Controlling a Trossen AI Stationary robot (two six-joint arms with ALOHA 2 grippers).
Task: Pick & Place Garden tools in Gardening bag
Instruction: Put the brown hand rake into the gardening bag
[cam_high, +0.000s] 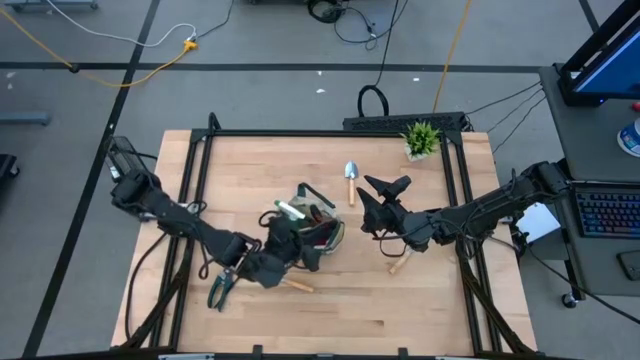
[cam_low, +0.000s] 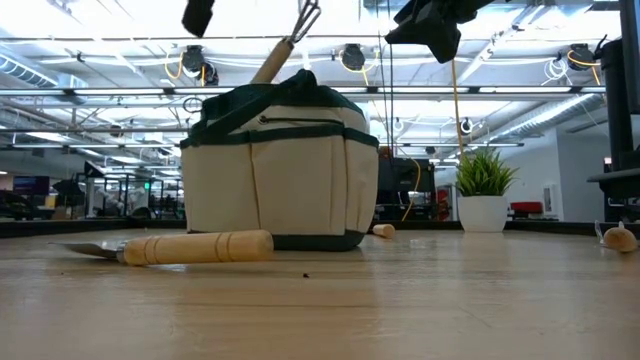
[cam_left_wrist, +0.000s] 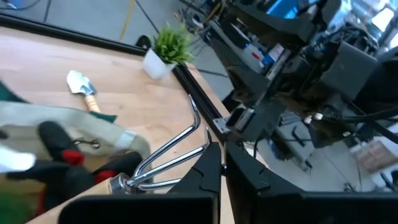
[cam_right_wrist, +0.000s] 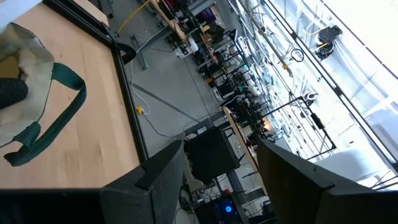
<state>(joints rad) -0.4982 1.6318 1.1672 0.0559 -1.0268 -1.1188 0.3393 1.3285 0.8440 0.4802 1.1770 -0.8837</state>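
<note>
- As the left gripper (cam_left_wrist: 217, 171) hangs over the bag (cam_high: 318, 232), its fingers are shut and empty beside the fork (cam_left_wrist: 163, 163), tines up in the low view, handle already down in the open top.
- Right gripper (cam_high: 383, 206) hovers beside the bag, raised off the table, jaws apart and empty, probably waiting its turn.
- Bag sits mid-table: tan fabric, green trim, a glove and a pale handle already inside.
- Pruners (cam_high: 220, 289) lie near the table's front, by the left arm.
- One trowel (cam_high: 350, 180) rests behind the bag; another (cam_low: 170, 248) lies in front.
- Plant (cam_high: 421, 138) stands at the back edge, not part of the job.
</note>
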